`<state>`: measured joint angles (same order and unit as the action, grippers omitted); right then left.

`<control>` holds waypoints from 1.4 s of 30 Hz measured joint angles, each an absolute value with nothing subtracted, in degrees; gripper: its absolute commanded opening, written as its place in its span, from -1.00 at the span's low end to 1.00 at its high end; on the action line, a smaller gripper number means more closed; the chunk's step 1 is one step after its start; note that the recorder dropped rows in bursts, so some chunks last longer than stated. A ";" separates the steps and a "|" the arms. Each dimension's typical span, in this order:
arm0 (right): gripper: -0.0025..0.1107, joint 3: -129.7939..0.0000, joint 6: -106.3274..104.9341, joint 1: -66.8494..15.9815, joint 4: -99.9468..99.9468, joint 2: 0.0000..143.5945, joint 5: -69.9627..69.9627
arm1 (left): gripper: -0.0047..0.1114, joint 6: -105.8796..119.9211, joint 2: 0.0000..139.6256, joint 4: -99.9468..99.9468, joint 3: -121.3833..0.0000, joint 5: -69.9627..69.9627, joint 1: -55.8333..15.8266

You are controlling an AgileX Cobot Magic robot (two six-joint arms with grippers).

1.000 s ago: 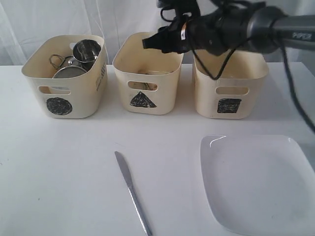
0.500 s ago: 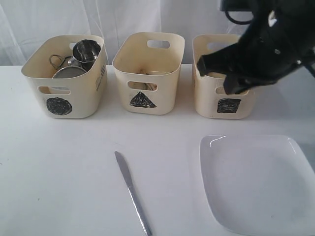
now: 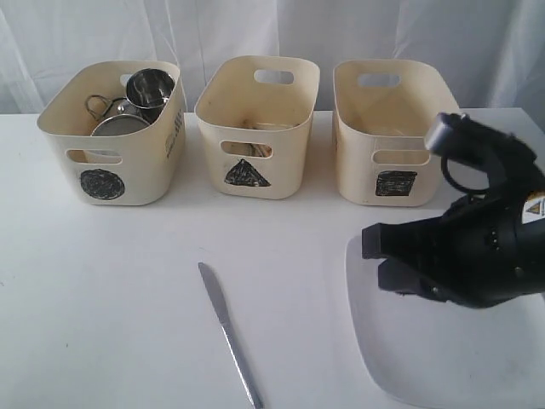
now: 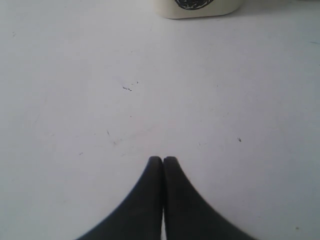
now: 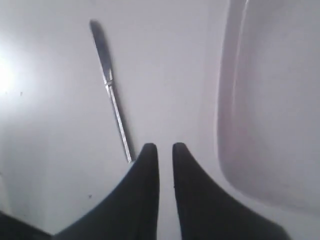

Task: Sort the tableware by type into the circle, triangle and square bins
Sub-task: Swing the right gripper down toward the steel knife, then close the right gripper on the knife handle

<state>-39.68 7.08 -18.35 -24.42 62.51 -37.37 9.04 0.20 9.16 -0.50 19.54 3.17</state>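
We judge the knife [image 3: 228, 332], flat on the bench [image 3: 102, 298] at 9 o'clock from the plate [image 3: 443, 358], light, stiff and slippery, best pinched across its middle by our right fingers [image 5: 142, 187], a narrow gap apart and empty, while our left fingers [image 4: 150, 200] are pressed together, empty.

A flat white matte tabletop [image 3: 102, 290] fills the foreground, marked by a few small dark specks [image 4: 127, 88] and faint scuffs. Behind its far edge, a pale white pleated curtain [image 3: 213, 30] hangs across the background.
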 measured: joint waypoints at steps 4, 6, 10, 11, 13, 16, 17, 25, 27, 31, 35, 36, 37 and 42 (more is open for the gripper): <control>-0.95 -38.77 -2.77 -18.70 -35.92 63.15 -38.42 | -0.92 9.04 0.20 9.16 -0.50 19.54 3.17; -0.96 -38.77 -6.19 -19.98 -38.08 63.15 -38.55 | -0.92 9.04 0.20 9.16 -0.50 19.54 3.17; -0.96 -38.77 -8.87 -23.35 -37.33 63.15 -38.34 | -0.92 9.04 0.20 9.16 -0.50 19.54 3.17; -0.96 -38.77 -9.15 -24.99 -36.45 63.15 -37.44 | -0.92 9.04 0.20 9.16 -0.50 19.54 3.17; -0.96 -38.77 -9.39 -27.77 -34.60 63.64 -35.63 | -0.92 9.04 0.20 9.16 -0.50 19.54 3.17; -0.96 -38.77 -9.49 -31.90 -29.20 65.56 -35.12 | -0.92 9.04 0.20 9.16 -0.50 19.54 3.17; -0.96 -38.77 -9.49 -33.97 -25.97 66.98 -35.22 | -0.92 9.04 0.20 9.16 -0.50 19.54 3.17; -0.96 -39.46 2.41 -40.73 -8.74 76.34 -32.03 | -0.92 9.04 0.20 9.16 -0.50 19.54 3.17; -0.96 -41.29 3.01 -41.15 -10.99 77.84 -31.31 | -0.92 9.04 0.20 9.16 -0.50 19.54 3.17; -0.96 -46.88 3.56 -43.05 -12.60 82.65 -32.78 | -0.92 9.04 0.20 9.16 -0.50 19.54 3.17; -0.96 -54.98 6.37 -45.30 -11.39 89.97 -35.67 | -0.92 9.04 0.20 9.16 -0.50 19.54 3.17; -0.96 -56.51 7.58 -45.71 -10.39 92.17 -36.27 | -0.92 9.04 0.20 9.16 -0.50 19.54 3.17; -0.96 -58.49 9.52 -46.14 -8.51 94.30 -37.32 | -0.92 9.04 0.20 9.16 -0.50 19.54 3.17; -0.96 -62.89 14.99 -46.56 0.00 102.64 -41.41 | -0.92 9.04 0.20 9.16 -0.50 19.54 3.17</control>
<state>-62.89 14.99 -46.56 0.00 102.64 -41.41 9.04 0.20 9.16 -0.50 19.54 3.17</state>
